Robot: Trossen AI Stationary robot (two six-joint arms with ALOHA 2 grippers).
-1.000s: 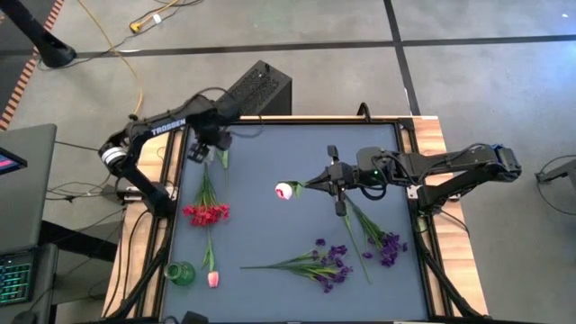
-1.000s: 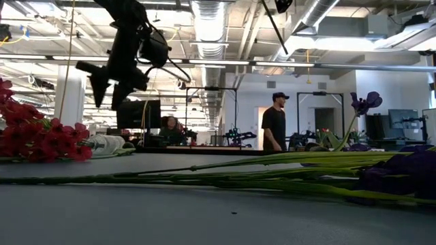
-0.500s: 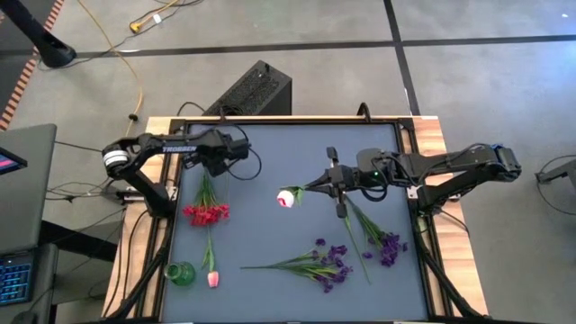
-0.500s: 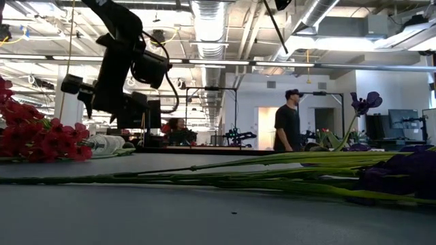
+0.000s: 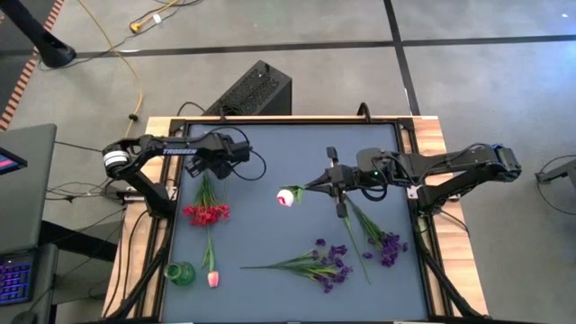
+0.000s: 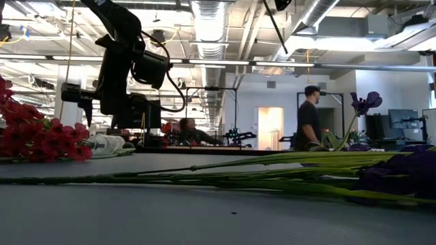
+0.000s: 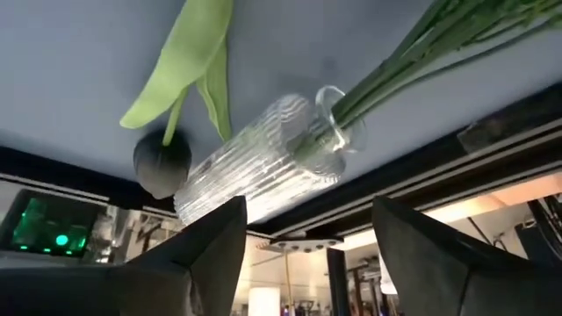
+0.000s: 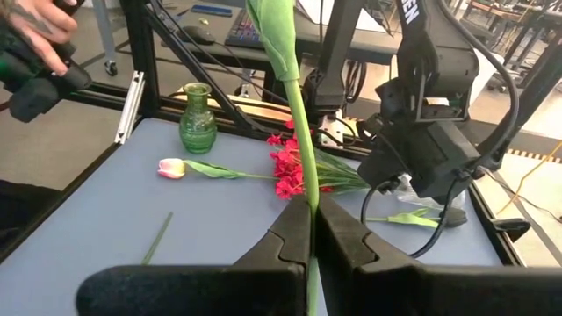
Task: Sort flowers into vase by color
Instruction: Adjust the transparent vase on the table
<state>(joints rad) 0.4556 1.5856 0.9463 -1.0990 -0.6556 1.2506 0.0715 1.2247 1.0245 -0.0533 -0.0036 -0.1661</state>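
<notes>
My right gripper (image 8: 306, 230) is pinched tight on the green stem of a pink tulip (image 5: 286, 196), holding it above the middle of the table (image 5: 270, 234). The grip is fairly close below the bud, so I judge the stem's free end could swing as I carry it, and the thin stem could slip or twist between my fingers and miss a narrow vase neck.

My left gripper (image 7: 303, 233) hangs with fingers spread wide just over a clear ribbed vase (image 7: 255, 167) lying on its side at the table's left edge with red-flower stems in its mouth. Closing carelessly there could roll the glass or drag the stems out.

Count: one red spray (image 5: 206, 212); two pink tulips, the held one and one on the table (image 5: 212, 278) beside the green vase (image 5: 180, 274); two purple bunches (image 5: 329, 265), (image 5: 390, 245), as far as I can tell from above; two vases.
</notes>
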